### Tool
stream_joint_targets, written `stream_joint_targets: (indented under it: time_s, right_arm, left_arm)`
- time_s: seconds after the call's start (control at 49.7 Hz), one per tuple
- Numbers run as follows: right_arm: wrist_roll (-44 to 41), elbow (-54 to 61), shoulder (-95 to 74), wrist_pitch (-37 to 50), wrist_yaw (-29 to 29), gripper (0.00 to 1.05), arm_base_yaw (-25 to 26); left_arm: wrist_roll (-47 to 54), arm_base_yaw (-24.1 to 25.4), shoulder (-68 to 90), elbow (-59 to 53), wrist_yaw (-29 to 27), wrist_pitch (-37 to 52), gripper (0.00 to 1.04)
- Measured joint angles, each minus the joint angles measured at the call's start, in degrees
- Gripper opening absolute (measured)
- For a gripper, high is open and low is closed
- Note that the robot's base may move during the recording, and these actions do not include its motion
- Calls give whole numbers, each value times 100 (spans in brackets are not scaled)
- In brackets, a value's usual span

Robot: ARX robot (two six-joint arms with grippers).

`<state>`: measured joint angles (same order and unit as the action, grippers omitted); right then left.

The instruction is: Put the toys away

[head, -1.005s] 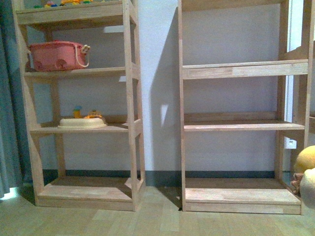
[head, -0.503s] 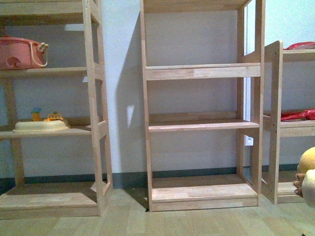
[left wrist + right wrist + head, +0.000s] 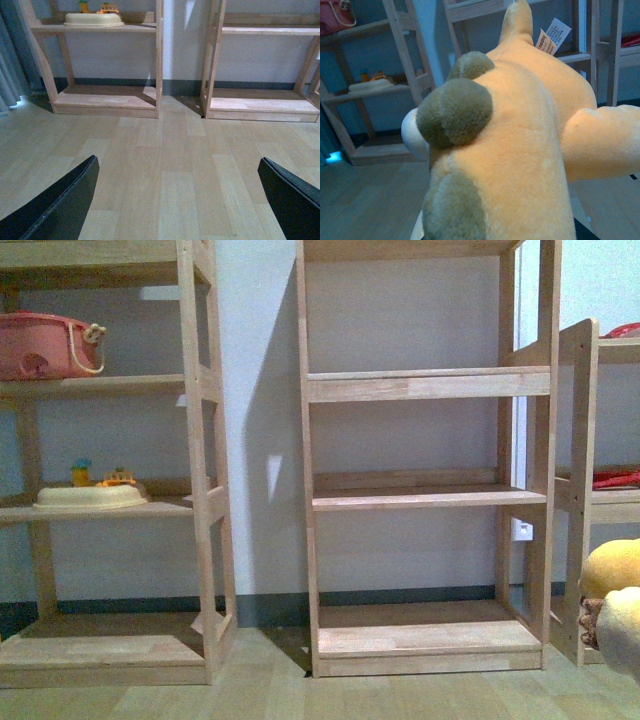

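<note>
Orange-yellow plush toy (image 3: 612, 575), with olive-brown patches, a paler cream part and a printed sewn-in label (image 3: 551, 37). In the front view it lies at the picture's edge, to the right of the middle shelf unit (image 3: 425, 498) and level with that unit's lowest bay. In the right wrist view it fills about half the field. Right gripper: closed on the plush, holding it. Left gripper (image 3: 177, 161): fingers spread wide, nothing between them, over the wood-plank floor (image 3: 175, 200). Left of the middle unit, a second shelf unit (image 3: 200, 440) carries a pink basket (image 3: 45, 345) and, one shelf lower, a cream tray (image 3: 88, 497).
</note>
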<state>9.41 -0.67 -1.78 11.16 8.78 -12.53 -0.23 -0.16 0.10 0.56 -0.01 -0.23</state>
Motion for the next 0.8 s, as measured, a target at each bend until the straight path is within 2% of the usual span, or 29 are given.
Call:
stream_joint_targets:
  time_s: [0.804]
  right_arm:
    - [0,0,0,0,7,19,0]
  left_arm:
    - [0,11,0,0,2,0,99]
